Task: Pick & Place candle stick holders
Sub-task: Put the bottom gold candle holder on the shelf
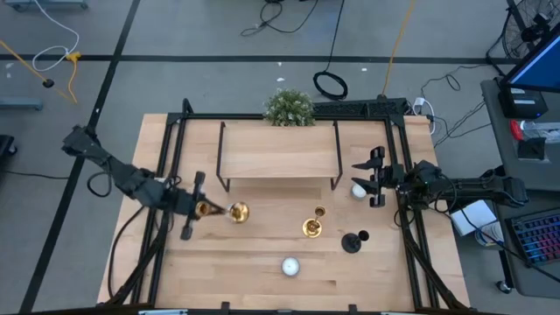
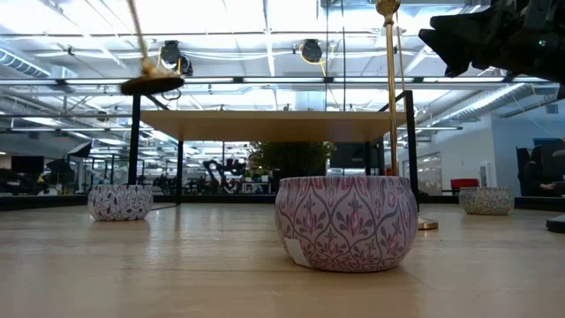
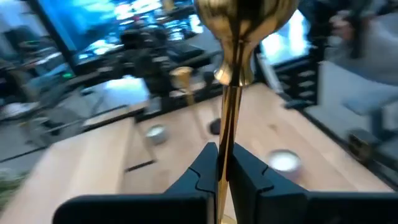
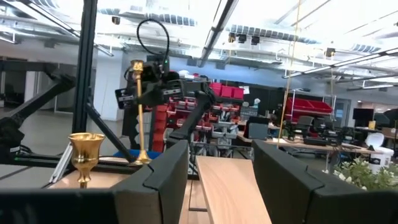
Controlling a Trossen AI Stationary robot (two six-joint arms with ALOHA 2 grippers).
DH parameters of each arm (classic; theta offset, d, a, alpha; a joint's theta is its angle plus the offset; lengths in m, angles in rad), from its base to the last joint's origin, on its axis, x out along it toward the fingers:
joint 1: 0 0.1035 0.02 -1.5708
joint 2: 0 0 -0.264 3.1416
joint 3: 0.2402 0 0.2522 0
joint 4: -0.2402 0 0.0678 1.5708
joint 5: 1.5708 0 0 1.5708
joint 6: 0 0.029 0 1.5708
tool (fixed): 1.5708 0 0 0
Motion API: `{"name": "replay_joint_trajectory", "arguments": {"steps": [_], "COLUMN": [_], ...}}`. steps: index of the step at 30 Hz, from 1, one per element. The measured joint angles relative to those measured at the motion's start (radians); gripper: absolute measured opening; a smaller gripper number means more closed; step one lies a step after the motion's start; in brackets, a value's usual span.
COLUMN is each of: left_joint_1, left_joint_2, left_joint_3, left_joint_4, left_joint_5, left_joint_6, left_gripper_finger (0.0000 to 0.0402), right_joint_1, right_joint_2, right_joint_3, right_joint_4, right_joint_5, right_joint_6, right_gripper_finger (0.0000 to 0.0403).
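We are seeing the left gripper (image 3: 225, 163) clamping a slim shiny gold candlestick (image 1: 234, 212) near the worktop's left edge; overhead shows it too. The right gripper (image 4: 221, 165) is hanging open-fingered by the right edge.

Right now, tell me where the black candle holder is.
In the high view the black candle holder stands on the table's right front part, just right of the standing gold candlestick and in front of the right hand.

Both arms are matte black, built of blocky jointed segments. The left hand (image 3: 222, 177) has two thick, angular black fingers (image 3: 252, 174) with bevelled edges.
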Motion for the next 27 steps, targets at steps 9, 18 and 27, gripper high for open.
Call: {"name": "replay_joint_trajectory", "arguments": {"steps": [9, 18, 27], "left_joint_1": [0.195, 0.417, 0.628], "left_joint_2": [0.066, 0.070, 0.086], "left_joint_3": [0.131, 0.192, 0.192], "left_joint_4": [0.041, -0.031, -0.109], "left_joint_5": [-0.052, -0.051, 0.029], "left_joint_6": [-0.040, -0.055, -0.135], "left_gripper_finger": [0.0017, 0.0016, 0.0016], "right_joint_1": [0.000, 0.000, 0.000], "right_joint_2": [0.000, 0.001, 0.001], "right_joint_3": [0.000, 0.000, 0.000], "right_joint_4": [-0.001, -0.001, 0.000], "right_joint_5": [0.000, 0.003, 0.003], "right_joint_6": [-0.004, -0.005, -0.008], "right_gripper_finger": [0.0171, 0.0171, 0.0171]}}
